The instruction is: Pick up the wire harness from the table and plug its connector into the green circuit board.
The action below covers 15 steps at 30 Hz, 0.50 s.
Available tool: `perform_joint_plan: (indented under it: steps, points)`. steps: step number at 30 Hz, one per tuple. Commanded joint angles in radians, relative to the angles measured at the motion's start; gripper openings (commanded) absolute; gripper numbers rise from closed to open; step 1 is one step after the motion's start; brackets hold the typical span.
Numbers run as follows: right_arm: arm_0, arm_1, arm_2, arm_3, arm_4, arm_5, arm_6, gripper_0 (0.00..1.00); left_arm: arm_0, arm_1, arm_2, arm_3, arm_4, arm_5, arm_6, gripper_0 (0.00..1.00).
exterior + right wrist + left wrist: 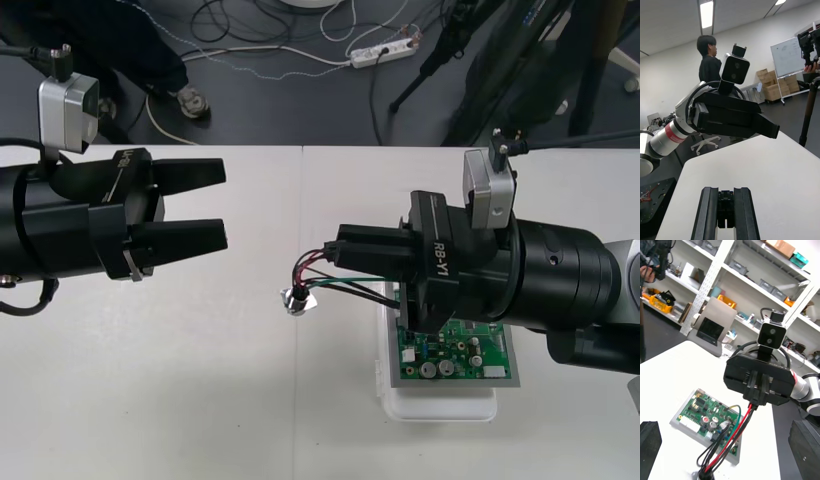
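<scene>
My right gripper (340,256) hovers above the table just left of the green circuit board (462,355), shut on the wire harness. Its fingers (709,213) clamp the small black plug (726,210). Red and black wires (318,270) hang from it down to the round metal socket (298,300), which dangles well above the table. In the left wrist view the wires (735,429) droop in front of the board (703,416). My left gripper (224,206) faces the right one from the left, open and holding nothing, a short gap away from the harness.
The board rests on a white base (440,408) at the front right of the table. The table's far edge (300,147) borders dark floor with cables and a power strip (385,50). Bare table lies to the front left.
</scene>
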Motion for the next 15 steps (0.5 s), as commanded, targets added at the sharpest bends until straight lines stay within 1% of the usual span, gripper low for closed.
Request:
perform_joint_plan:
  steps: [1, 7, 10, 15]
  points:
    - [0.011, 0.030, 0.007, -0.037, 0.001, 0.008, 0.064, 0.00, -0.043, -0.045, -0.003, -0.007, 0.006, -0.063, -0.018, 1.00]
    - [0.020, 0.030, 0.022, -0.037, -0.045, 0.008, 0.097, 0.00, -0.043, -0.086, -0.025, -0.007, 0.007, -0.077, -0.046, 1.00]
    - [0.034, 0.028, 0.028, -0.037, -0.084, 0.008, 0.151, 0.00, -0.043, -0.117, -0.026, -0.006, 0.007, -0.086, -0.057, 1.00]
    - [0.057, 0.025, 0.043, -0.037, -0.142, 0.007, 0.203, 0.00, -0.034, -0.178, -0.020, -0.004, 0.007, -0.129, -0.077, 1.00]
